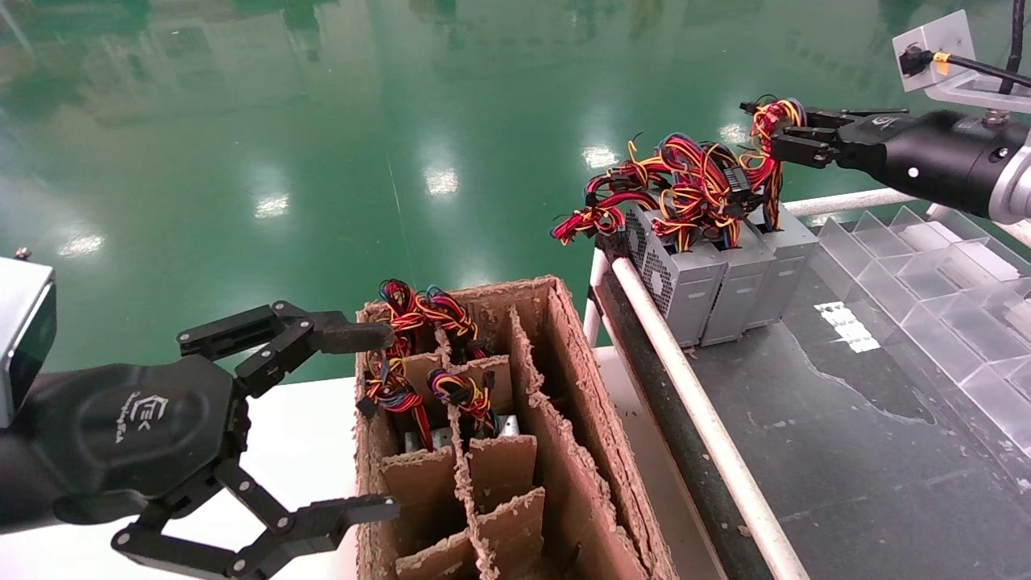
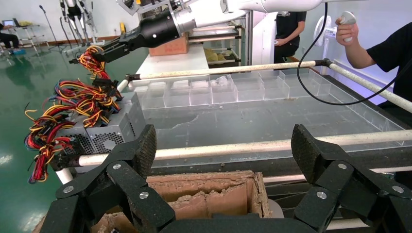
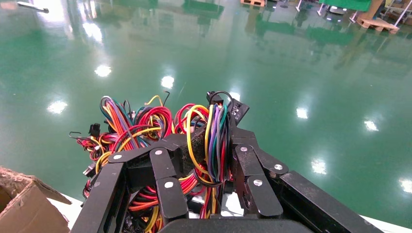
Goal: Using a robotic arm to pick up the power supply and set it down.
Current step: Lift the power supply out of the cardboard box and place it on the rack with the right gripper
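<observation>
Three grey power supplies stand in a row at the far corner of the black table (image 1: 846,451), with tangled red, yellow and black wires on top. My right gripper (image 1: 775,135) is above the rightmost power supply (image 1: 785,262) and shut on its wire bundle (image 3: 216,131), which runs up between the fingers. The box itself still rests on the table. The row also shows in the left wrist view (image 2: 104,133). My left gripper (image 1: 391,423) hangs open beside the cardboard box (image 1: 580,387), nothing between its fingers (image 2: 145,145).
The cardboard box has dividers, and more wired units (image 1: 419,322) sit in its far cells. A white rail (image 1: 693,403) edges the table. Clear plastic divided trays (image 1: 926,306) line its right side. A person (image 2: 384,48) stands beyond the table.
</observation>
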Controlling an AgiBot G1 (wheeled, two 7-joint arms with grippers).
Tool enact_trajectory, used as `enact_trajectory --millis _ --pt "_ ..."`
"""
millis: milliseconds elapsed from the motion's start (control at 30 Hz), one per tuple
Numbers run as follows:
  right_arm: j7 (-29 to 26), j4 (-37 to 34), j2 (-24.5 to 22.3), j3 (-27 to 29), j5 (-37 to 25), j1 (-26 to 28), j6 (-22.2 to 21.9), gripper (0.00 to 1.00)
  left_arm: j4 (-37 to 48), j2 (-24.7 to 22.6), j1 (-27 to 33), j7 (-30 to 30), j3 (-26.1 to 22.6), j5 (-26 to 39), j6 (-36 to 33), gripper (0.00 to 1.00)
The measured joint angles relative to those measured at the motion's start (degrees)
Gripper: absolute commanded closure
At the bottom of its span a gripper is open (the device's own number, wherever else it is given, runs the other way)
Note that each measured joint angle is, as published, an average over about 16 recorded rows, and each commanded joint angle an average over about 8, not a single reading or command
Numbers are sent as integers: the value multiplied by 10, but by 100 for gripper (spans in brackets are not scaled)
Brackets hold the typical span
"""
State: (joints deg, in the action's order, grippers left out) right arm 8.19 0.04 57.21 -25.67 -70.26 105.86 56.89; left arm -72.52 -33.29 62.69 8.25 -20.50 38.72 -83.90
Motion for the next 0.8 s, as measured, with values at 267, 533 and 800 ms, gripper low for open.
enact_trajectory --millis 267,533,800 --pt "-2 -2 1 -3 -4 -1 -2 0 0 0 0 0 0 0 0 0" --pt "-4 -3 1 -6 -8 -2 -4 0 0 0 0 0 0 0 0 0" --pt "-6 -4 -2 -10 -15 -4 -2 0 0 0 0 0 0 0 0 0"
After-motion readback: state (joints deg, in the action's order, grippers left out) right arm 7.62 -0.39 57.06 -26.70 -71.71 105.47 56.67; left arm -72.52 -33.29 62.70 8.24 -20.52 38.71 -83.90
